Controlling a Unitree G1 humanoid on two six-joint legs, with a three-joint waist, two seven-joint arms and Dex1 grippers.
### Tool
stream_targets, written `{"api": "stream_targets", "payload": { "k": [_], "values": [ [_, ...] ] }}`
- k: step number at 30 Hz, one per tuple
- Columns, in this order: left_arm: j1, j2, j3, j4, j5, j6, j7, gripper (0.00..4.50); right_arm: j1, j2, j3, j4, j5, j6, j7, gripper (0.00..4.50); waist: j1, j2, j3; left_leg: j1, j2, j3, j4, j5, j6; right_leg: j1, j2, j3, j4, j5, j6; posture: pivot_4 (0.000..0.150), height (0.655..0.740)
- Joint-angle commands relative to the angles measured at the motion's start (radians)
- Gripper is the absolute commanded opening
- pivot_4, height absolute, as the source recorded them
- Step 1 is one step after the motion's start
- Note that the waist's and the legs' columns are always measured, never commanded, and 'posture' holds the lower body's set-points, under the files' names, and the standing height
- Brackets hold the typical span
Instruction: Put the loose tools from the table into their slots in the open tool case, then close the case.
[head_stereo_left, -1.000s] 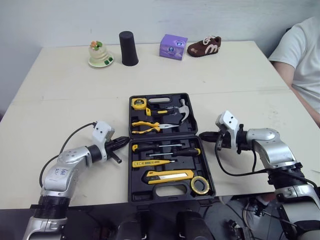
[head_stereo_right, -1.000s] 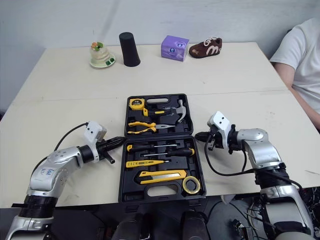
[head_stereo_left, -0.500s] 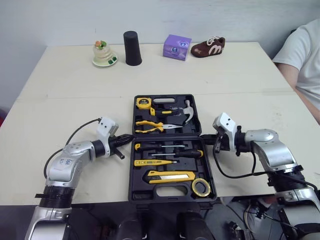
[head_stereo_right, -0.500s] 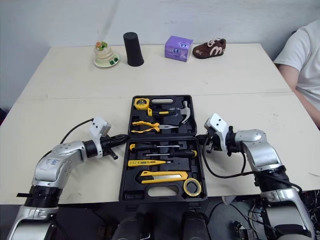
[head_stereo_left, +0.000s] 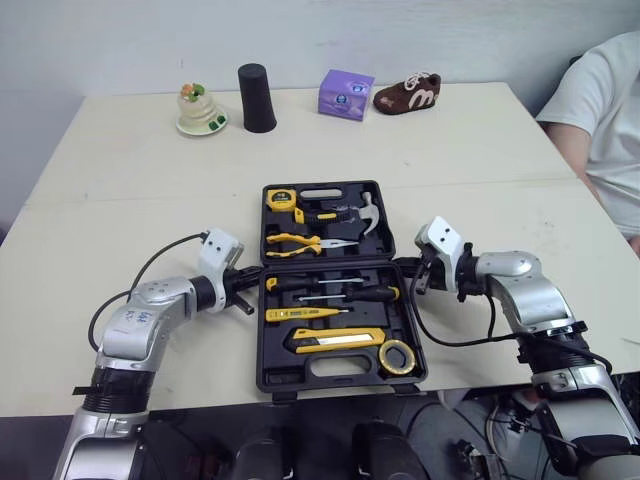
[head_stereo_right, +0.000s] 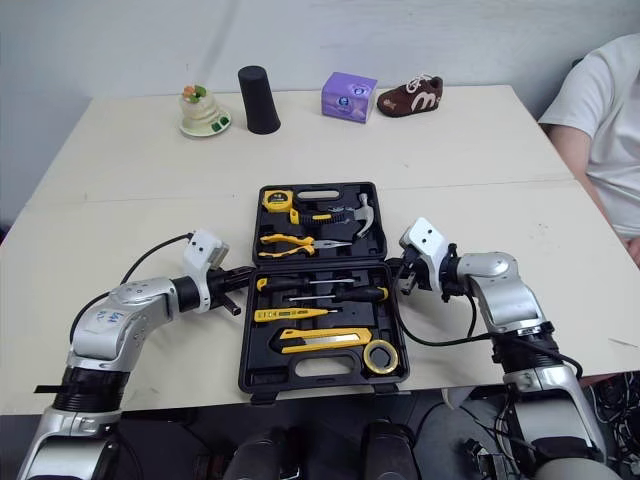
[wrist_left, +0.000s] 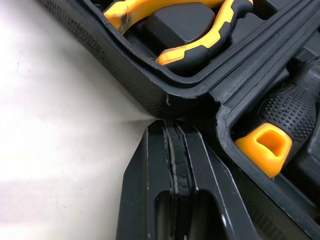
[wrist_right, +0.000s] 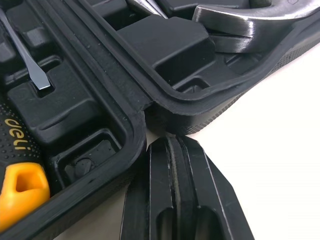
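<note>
The black tool case (head_stereo_left: 345, 384) lies open at the middle of the table. Its far half holds a tape measure (head_stereo_left: 279, 196), a hammer (head_stereo_left: 365, 212) and pliers (head_stereo_left: 300, 241). The near half holds screwdrivers (head_stereo_left: 340, 290), a yellow tester pen (head_stereo_left: 300, 314), a utility knife (head_stereo_left: 335, 339) and a tape roll (head_stereo_left: 401, 356). My left gripper (head_stereo_left: 250, 285) is shut, its tip against the hinge gap on the case's left side (wrist_left: 167, 125). On the right side of the hinge, my right gripper (head_stereo_left: 405, 268) is shut too, its tip at the notch between the halves (wrist_right: 170, 142).
Along the far edge stand a small figurine on a dish (head_stereo_left: 201, 108), a black cup (head_stereo_left: 257, 98), a purple box (head_stereo_left: 346, 94) and a brown shoe (head_stereo_left: 408, 94). A person in a white shirt (head_stereo_left: 605, 110) sits at the right. The table's front edge runs just below the case.
Both grippers have crept inward until their tips meet the case's hinge sides. The head camera has shifted slightly; the case and tools have been pushed slightly toward the far edge.
</note>
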Motion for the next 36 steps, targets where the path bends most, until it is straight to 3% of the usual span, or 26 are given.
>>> {"api": "stream_targets", "payload": {
  "k": [1,4,5,7,9,13,14,16,17,20,22,27,36],
  "values": [
    [0.001,0.006,0.008,-0.022,0.001,-0.014,0.001,0.04,-0.026,-0.003,0.002,-0.032,0.016,-0.007,0.026,0.0,0.0,0.0,0.0,0.0,0.0,0.0,0.0,0.0,0.0,0.0,0.0,0.0,0.0,0.0,0.0,0.15,0.74],
    [0.041,0.042,0.076,-0.054,-0.019,0.001,-0.002,0.04,-0.01,-0.039,-0.034,-0.036,0.026,0.022,0.026,0.0,-0.001,0.0,0.0,0.0,0.0,0.0,-0.001,0.0,0.0,0.0,0.0,0.0,0.0,0.0,0.0,0.15,0.74],
    [0.056,0.058,0.102,-0.061,-0.031,0.007,-0.01,0.0,-0.007,-0.048,-0.044,-0.037,0.028,0.029,0.02,0.32,-0.002,0.0,0.0,0.0,0.0,0.0,-0.001,0.0,0.0,-0.001,0.0,0.0,0.0,0.0,0.0,0.15,0.74],
    [0.086,0.086,0.188,-0.065,-0.07,-0.016,-0.031,0.66,-0.003,-0.077,-0.078,-0.042,0.054,0.053,0.026,0.99,-0.002,0.0,0.0,0.0,0.001,0.0,-0.002,0.0,0.0,-0.001,0.0,0.0,0.0,0.0,0.0,0.15,0.74],
    [0.1,0.106,0.257,-0.066,-0.103,-0.035,-0.044,1.39,-0.005,-0.103,-0.109,-0.045,0.081,0.072,0.035,1.96,-0.001,0.0,0.0,-0.001,0.001,0.0,-0.002,0.0,0.0,-0.001,0.0,0.0,-0.001,0.0,0.0,0.15,0.74],
    [0.097,0.19,0.303,-0.113,-0.176,0.149,-0.051,3.21,-0.058,-0.168,-0.13,-0.057,0.077,0.272,-0.029,3.95,0.002,0.0,0.0,-0.001,-0.001,-0.001,-0.002,0.0,0.0,-0.001,-0.002,0.001,-0.002,0.0,0.0,0.15,0.74],
    [0.051,0.21,0.313,-0.12,-0.222,0.233,-0.052,3.63,-0.108,-0.183,-0.117,-0.066,0.088,0.41,-0.036,4.42,0.002,0.0,0.001,-0.001,-0.001,-0.001,-0.001,0.0,0.0,-0.001,-0.003,0.001,-0.005,0.0,0.0,0.15,0.74],
    [-0.07,0.198,0.36,-0.099,-0.328,0.375,-0.036,4.48,-0.193,-0.197,-0.098,-0.088,0.13,0.618,-0.021,4.5,0.002,0.0,0.001,-0.003,-0.001,-0.002,-0.002,0.0,0.0,-0.001,-0.004,0.002,-0.005,0.0,0.0,0.15,0.74],
    [-0.148,0.207,0.347,-0.053,-0.33,0.525,-0.01,4.48,-0.244,-0.186,-0.1,-0.083,0.156,0.729,-0.028,4.5,0.003,0.0,0.001,-0.005,-0.001,-0.004,-0.001,0.0,0.0,-0.002,-0.005,0.002,-0.005,0.0,0.0,0.15,0.74],
    [-0.27,0.206,0.315,0.044,-0.32,0.716,0.039,4.48,-0.348,-0.135,-0.123,-0.037,0.176,0.879,-0.098,4.5,0.001,0.001,0.0,-0.012,-0.001,-0.008,-0.001,0.005,-0.003,-0.009,-0.001,0.001,0.002,0.0,-0.001,0.15,0.74],
    [-0.34,0.176,0.327,0.103,-0.32,0.742,0.056,4.48,-0.405,-0.109,-0.118,-0.009,0.176,0.944,-0.143,4.5,0.0,0.001,0.0,-0.011,-0.001,-0.007,-0.003,0.004,-0.003,-0.01,0.001,0.0,0.003,0.0,-0.002,0.15,0.74],
    [-0.43,0.174,0.174,0.217,-0.272,0.72,0.04,4.48,-0.458,-0.041,-0.075,-0.037,0.183,1.004,-0.214,4.5,0.0,0.0,0.001,-0.016,-0.002,-0.001,-0.005,0.005,-0.003,-0.019,0.002,0.0,0.004,0.0,-0.002,0.15,0.74],
    [-0.518,0.091,0.121,0.362,-0.186,0.632,0.113,4.48,-0.397,0.04,-0.129,-0.152,0.205,1.047,-0.344,4.5,0.002,0.0,0.001,-0.016,-0.002,0.0,-0.002,0.005,-0.002,-0.019,0.002,0.001,0.007,0.0,-0.001,0.15,0.74]
  ]
}}
